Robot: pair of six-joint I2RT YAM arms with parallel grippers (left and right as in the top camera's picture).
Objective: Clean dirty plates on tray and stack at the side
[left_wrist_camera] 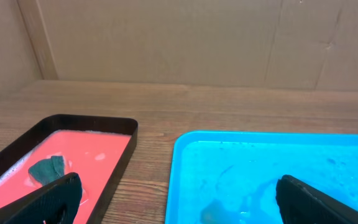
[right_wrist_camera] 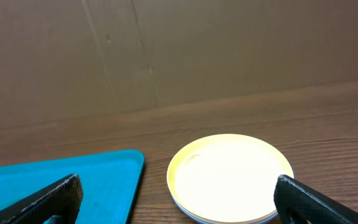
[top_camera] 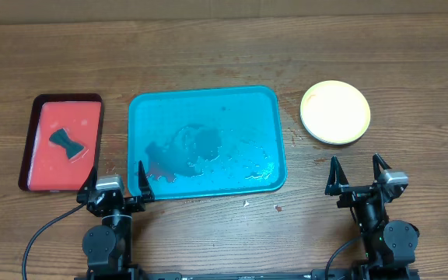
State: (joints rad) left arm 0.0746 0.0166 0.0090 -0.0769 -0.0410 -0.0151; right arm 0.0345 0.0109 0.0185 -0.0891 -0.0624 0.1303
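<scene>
The plates (top_camera: 334, 113) sit in a pile on the table (top_camera: 208, 47), off to the right of the big blue tray (top_camera: 239, 109) and not touching it. The top plate has a yellow-green edge and a clean, pale middle. In the right wrist view, more edges peek out from under it (how many plates there are is hard to tell).

The blue tray lies in the middle of the table. It looks wet, with shiny drops and some darker smears.

To the left is a smaller red tray (top_camera: 80, 167) with a dark edge. A dark green scrubber (top_camera: 67, 145) shaped like a bow lies in it.

The left gripper (top_camera: 117, 183) is at the near left corner of the blue tray. Its jaws are spread wide and hold nothing. The right gripper (top_camera: 356, 177) is near the pile of plates, on the closer side, also spread wide and holding nothing.
</scene>
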